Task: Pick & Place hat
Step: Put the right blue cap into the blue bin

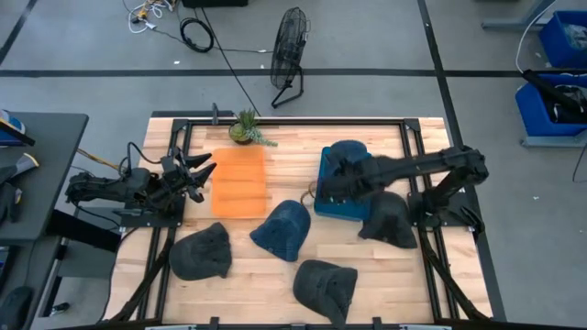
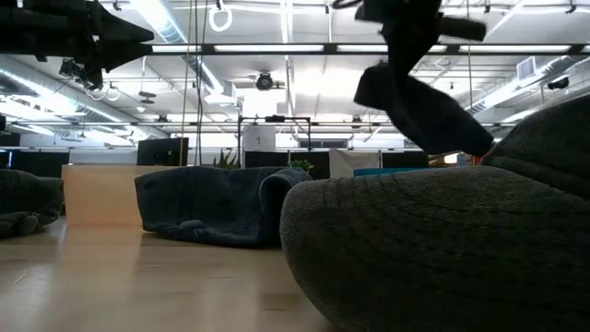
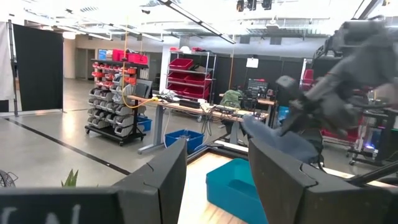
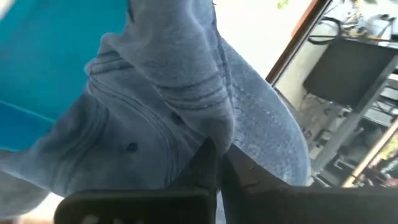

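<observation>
My right gripper (image 4: 216, 171) is shut on a blue denim hat (image 1: 348, 154) over the teal bin (image 1: 323, 197) at the table's right. The low view shows this hat (image 2: 426, 103) hanging under the gripper (image 2: 406, 23). A second blue hat (image 1: 280, 229) lies on the table's middle, resting on its brim and crown. Three dark hats lie around it: near left (image 1: 202, 252), near middle (image 1: 326, 286) and right (image 1: 390, 220). My left gripper (image 1: 197, 174) waits open, in the air by the left edge of the orange board (image 1: 238, 181). My right gripper pinches a fold of the blue hat's cloth (image 4: 214, 134) between its two fingers, close to where the crown meets the brim (image 4: 267, 124). The hat hangs slack and slanted below the fingers, over the teal bin. I cannot tell whether its lower end touches the bin.
A small potted plant (image 1: 246, 128) stands at the far edge, behind the orange board. A black frame runs along the table's far, left and right sides. Bare wood lies between the hats near the front. A floor fan (image 1: 289, 50) stands beyond the table.
</observation>
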### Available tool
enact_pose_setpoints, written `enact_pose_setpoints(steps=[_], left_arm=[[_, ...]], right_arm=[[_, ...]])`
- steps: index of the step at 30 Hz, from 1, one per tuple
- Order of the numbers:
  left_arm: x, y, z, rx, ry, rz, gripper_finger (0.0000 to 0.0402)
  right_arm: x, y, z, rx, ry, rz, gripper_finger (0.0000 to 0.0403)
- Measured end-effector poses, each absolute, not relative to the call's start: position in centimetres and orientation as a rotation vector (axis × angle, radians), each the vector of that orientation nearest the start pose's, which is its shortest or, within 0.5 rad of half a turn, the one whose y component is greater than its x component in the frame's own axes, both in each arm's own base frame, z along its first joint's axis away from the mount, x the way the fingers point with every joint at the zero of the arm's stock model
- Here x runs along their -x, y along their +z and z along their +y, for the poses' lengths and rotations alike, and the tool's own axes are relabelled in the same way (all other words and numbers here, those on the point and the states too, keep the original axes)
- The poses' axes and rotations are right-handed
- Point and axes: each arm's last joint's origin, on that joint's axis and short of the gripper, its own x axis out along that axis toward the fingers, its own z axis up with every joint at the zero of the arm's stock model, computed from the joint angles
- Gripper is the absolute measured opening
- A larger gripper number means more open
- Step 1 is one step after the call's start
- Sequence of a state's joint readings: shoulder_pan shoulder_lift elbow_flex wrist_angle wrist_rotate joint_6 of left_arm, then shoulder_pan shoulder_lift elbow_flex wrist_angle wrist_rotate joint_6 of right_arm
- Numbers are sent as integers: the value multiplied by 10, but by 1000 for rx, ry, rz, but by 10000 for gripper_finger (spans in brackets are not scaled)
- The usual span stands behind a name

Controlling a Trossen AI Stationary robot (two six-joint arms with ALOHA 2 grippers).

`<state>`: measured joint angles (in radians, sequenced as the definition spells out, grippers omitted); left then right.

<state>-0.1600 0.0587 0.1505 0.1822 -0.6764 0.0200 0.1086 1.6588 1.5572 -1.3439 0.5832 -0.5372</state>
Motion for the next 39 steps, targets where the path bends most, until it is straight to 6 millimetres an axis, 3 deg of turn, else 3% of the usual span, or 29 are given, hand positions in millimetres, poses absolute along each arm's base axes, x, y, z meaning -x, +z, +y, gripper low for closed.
enact_pose_setpoints(steps=[5, 10, 21, 26, 39], left_arm=[[-84, 226, 5, 93, 515, -248, 177], [-84, 226, 5, 93, 516, -248, 177], [-84, 226, 5, 91, 516, -247, 177], [-84, 226, 5, 93, 516, -247, 177], [-84, 226, 5, 101, 514, -250, 177]], right_arm=[[-310, 297, -13, 921, 39, 1492, 2], [-311, 276, -30, 946, 117, 1506, 2], [-302, 222, -42, 961, 250, 1524, 2], [-300, 205, -46, 963, 227, 1504, 17], [-301, 201, -55, 845, 31, 1482, 101]])
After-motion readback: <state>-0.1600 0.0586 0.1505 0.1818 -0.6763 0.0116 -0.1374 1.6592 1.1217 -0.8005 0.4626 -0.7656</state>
